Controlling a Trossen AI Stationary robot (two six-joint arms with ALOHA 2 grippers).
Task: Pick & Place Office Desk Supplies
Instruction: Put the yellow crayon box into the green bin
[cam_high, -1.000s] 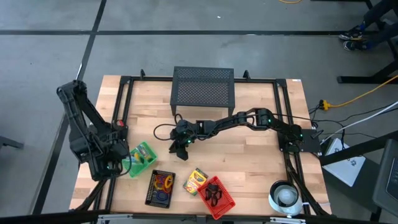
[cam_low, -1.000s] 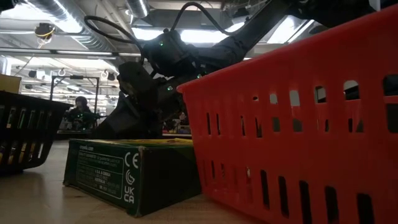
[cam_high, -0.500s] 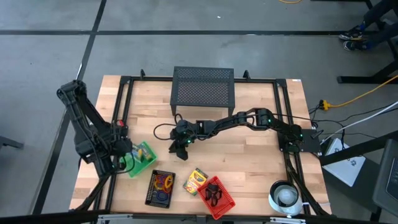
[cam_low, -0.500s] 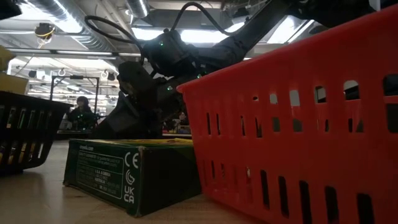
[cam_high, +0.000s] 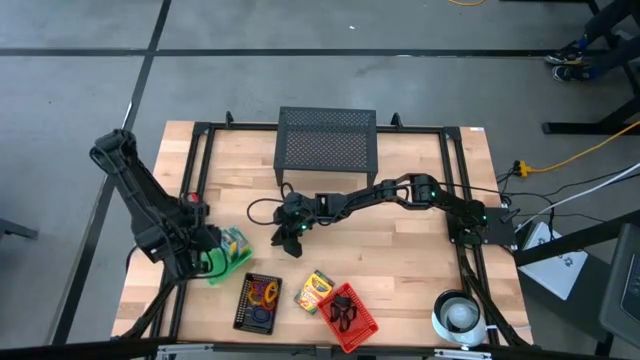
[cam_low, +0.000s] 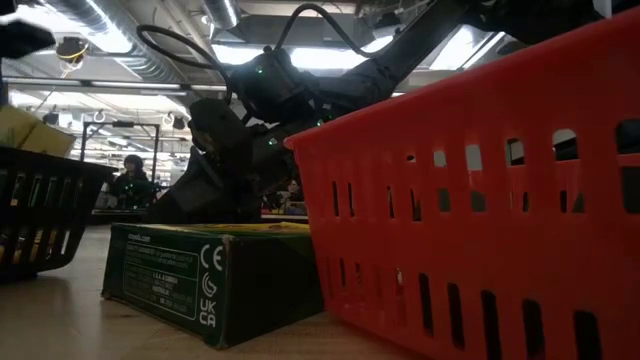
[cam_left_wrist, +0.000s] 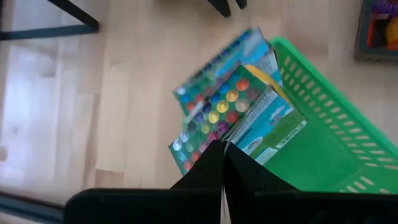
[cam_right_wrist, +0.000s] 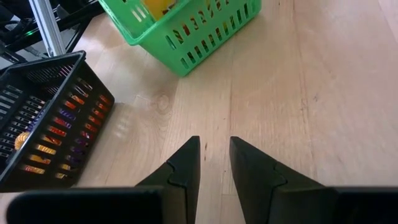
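Wooden bench (cam_high: 400, 260) carries all items. Left fingers (cam_left_wrist: 214, 163) are pressed together on the near edge of a flat box printed with coloured dots (cam_left_wrist: 214, 115), held tilted over the green slotted plastic basket (cam_left_wrist: 323, 146) at the left side; its long axis runs away from the fingers. Right gripper (cam_right_wrist: 214, 155), mid-bench, holds nothing, fingers slightly parted. Yellow-and-green crayon box (cam_high: 314, 291) lies near the red plastic basket (cam_high: 362, 322), nearer the right arm.
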